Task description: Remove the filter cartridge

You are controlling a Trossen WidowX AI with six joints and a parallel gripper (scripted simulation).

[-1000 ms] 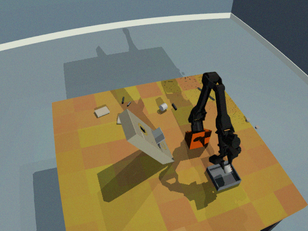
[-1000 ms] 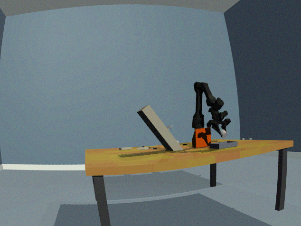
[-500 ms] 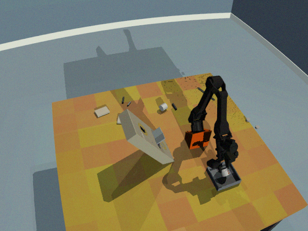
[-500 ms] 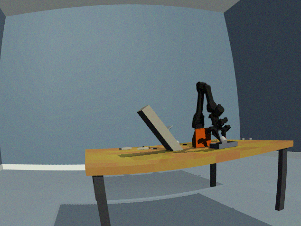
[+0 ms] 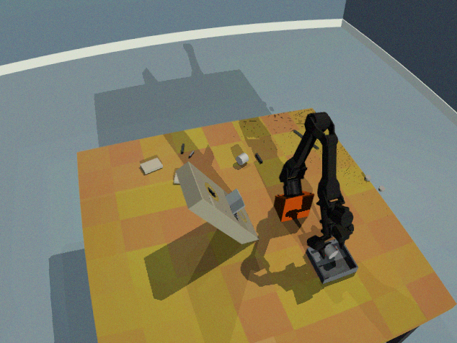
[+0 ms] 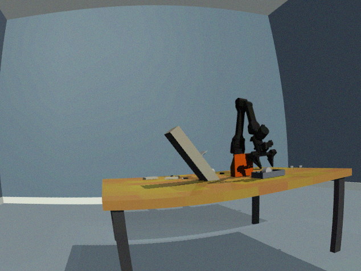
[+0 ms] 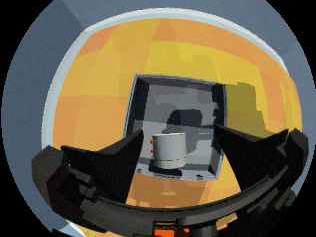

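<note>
My gripper (image 7: 179, 131) stands wide and holds nothing, the cartridge (image 7: 169, 150) lies on its side on the tray (image 7: 136, 102) floor directly below and between the fingers, so I judge a straight lift clears it.

One panel (image 5: 206, 201), one tray (image 5: 347, 271), two white cylinders (image 5: 331, 251) (image 5: 242, 158), two flat blocks (image 5: 151, 166), three dark pegs (image 5: 182, 148) (image 5: 191, 154) (image 5: 258, 158)

The filter cartridge (image 7: 169, 149) looks smooth, matt white plastic; the tray (image 7: 140, 116) dull grey (perhaps metal); the counter (image 5: 184, 295) matt, faintly mottled.
</note>
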